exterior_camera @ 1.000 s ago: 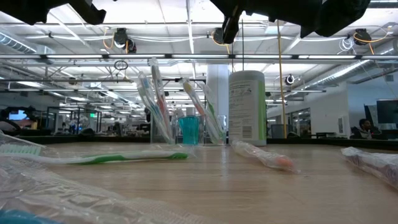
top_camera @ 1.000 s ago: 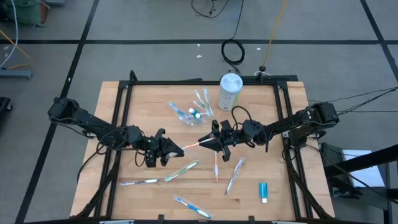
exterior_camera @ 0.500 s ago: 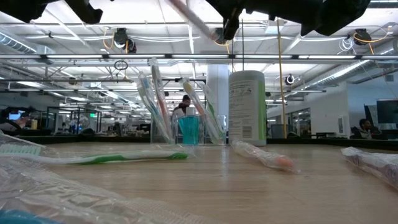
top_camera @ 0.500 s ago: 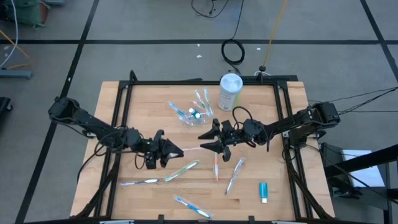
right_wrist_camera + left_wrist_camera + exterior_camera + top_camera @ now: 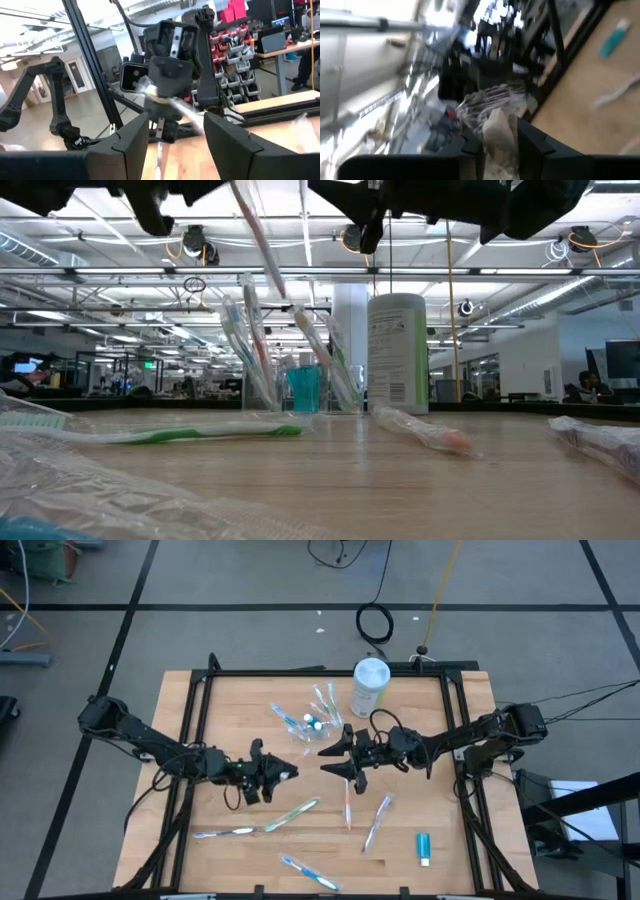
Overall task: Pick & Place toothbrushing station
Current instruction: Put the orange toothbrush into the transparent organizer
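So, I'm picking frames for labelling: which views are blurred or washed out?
Left wrist view: motion-smeared, the wrapped toothbrush soft. Right wrist view: bright, background washed out. Low view: foreground wrapper out of focus, the canister sharp. High view: evenly lit.

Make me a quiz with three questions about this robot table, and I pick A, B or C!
1. Where is the canister?
A. On the floor
B. At the table's far edge, near the cup
C. In a gripper

2. What colour is the tube lying alone on the table?
A. Blue
B. Red
C. Yellow

3. What is the right gripper doing?
A. Squeezing the tube
B. Holding the cup
C. Open, holding nothing

Answers:
1. B: the high view shows the canister standing at the far edge of the table, near the cup.
2. A: the tube is blue.
3. C: the right gripper has its fingers wide apart; the toothbrush sits in the left gripper.
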You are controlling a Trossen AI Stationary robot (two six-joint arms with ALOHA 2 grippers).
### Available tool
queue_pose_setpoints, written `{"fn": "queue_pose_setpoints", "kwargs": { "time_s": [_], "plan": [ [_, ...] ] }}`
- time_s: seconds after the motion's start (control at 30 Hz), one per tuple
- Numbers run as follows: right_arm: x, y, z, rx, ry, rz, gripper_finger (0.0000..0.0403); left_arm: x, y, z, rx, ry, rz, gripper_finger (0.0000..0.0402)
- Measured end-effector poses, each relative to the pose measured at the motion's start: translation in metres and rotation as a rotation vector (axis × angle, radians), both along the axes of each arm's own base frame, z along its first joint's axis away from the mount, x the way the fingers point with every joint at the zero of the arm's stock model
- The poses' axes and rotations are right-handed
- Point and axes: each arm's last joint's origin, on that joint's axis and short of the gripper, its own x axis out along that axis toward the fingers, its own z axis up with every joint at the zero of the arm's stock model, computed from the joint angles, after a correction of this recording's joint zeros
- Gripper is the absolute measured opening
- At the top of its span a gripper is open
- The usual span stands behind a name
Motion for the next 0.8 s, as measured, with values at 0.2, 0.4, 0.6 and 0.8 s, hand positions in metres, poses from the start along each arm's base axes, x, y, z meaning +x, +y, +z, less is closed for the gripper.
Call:
{"fn": "queue_pose_setpoints", "kwargs": {
  "time_s": [0.2, 0.4, 0.6, 0.8],
  "plan": [
    [0.001, 0.0, -0.004, -0.002, 0.04, -0.001, 0.0181, 0.005, 0.016, -0.007, -0.102, 0.06, 0.105, 0.0029],
    [0.0, 0.0, -0.002, -0.004, 0.024, -0.001, 0.0182, 0.009, 0.038, -0.007, -0.271, 0.035, 0.18, 0.0036],
    [0.0, 0.0, -0.002, -0.05, 0.011, -0.008, 0.0183, 0.011, 0.058, -0.003, -0.478, -0.052, 0.276, 0.0034],
    [0.0, 0.0, -0.002, -0.049, 0.011, -0.008, 0.0183, 0.011, 0.082, -0.004, -0.777, -0.156, 0.37, 0.0007]
  ]
}}
